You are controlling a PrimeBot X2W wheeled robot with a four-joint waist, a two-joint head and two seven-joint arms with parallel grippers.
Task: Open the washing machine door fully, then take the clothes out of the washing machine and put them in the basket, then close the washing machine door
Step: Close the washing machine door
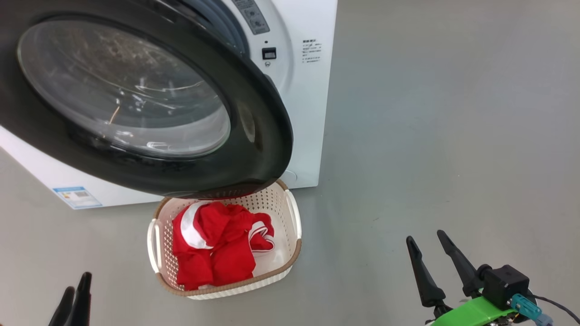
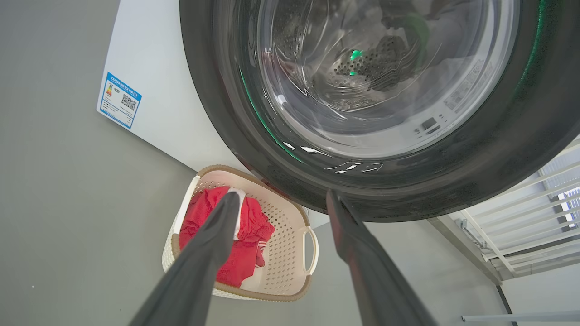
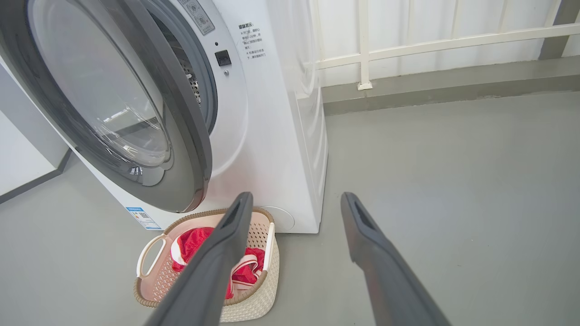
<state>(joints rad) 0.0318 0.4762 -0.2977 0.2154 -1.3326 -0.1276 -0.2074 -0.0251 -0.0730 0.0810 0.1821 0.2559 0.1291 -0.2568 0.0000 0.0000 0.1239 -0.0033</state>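
Observation:
The washing machine door (image 1: pixel 136 95) hangs partly open, its black rim over the back of the basket (image 1: pixel 294 217). The red clothes (image 1: pixel 217 246) lie in the basket on the floor before the white washing machine (image 1: pixel 308 90). My left gripper (image 1: pixel 74 287) shows at the lower left, fingertips only. In the left wrist view its fingers stand apart with nothing between them, pointing at the door (image 2: pixel 371 90) and the basket (image 2: pixel 290 253). My right gripper (image 1: pixel 426 240) is open and empty at the lower right, well right of the basket. The right wrist view looks at the door's edge (image 3: pixel 181 113) and the clothes (image 3: pixel 190 242).
Grey floor (image 1: pixel 453 136) spreads wide to the right of the machine. A white railing (image 3: pixel 430 45) and a low grey kerb run behind it. A blue label (image 1: pixel 76 195) is stuck low on the machine's front.

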